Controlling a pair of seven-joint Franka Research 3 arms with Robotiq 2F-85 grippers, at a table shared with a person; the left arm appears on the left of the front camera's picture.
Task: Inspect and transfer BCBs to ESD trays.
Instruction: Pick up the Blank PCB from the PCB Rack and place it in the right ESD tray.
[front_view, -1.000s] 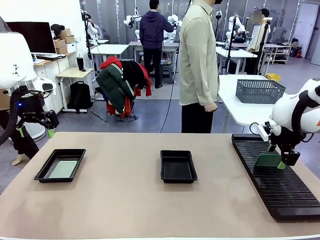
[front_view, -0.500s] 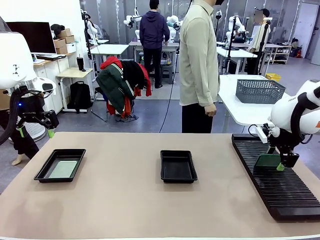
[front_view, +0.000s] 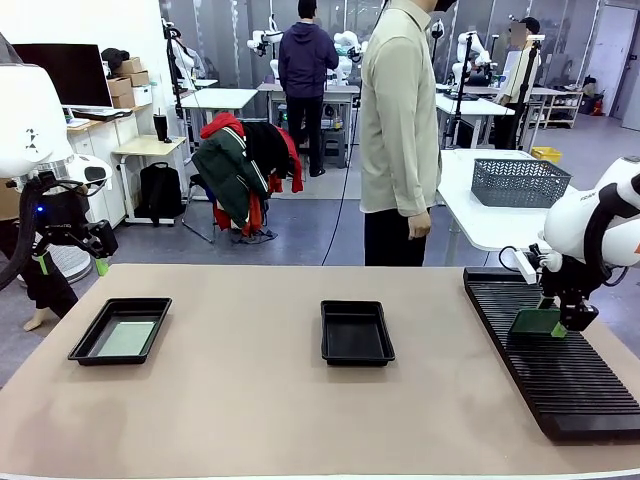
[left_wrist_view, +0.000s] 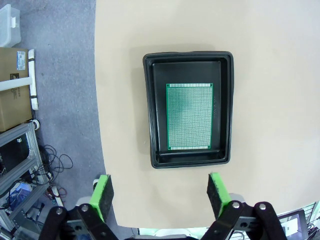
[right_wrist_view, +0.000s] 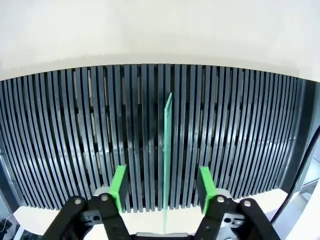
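One BCB (left_wrist_view: 190, 116), green with a fine grid, lies flat in the left ESD tray (left_wrist_view: 150, 110), seen from across the table as a pale face (front_view: 125, 338). My left gripper (left_wrist_view: 160, 195) hangs open high above that tray (front_view: 85, 350), off the table's left edge. A second ESD tray (front_view: 330, 355) sits empty mid-table. Another BCB (right_wrist_view: 166, 150) stands on edge in the slotted rack (right_wrist_view: 75, 130). My right gripper (right_wrist_view: 161, 187) straddles it, a green pad on each side with a gap to the board. In the front view that gripper (front_view: 560, 325) is at the board's right end (front_view: 533, 322).
The long black ribbed rack (front_view: 560, 380) fills the table's right side. A person in a pale shirt (front_view: 398, 120) stands at the far edge, hands down. A white side table with a grey basket (front_view: 518, 182) stands behind the rack.
My right gripper's jaws have narrowed around the upright board, and the gripper sits slightly lower over the rack. The left arm has not moved.
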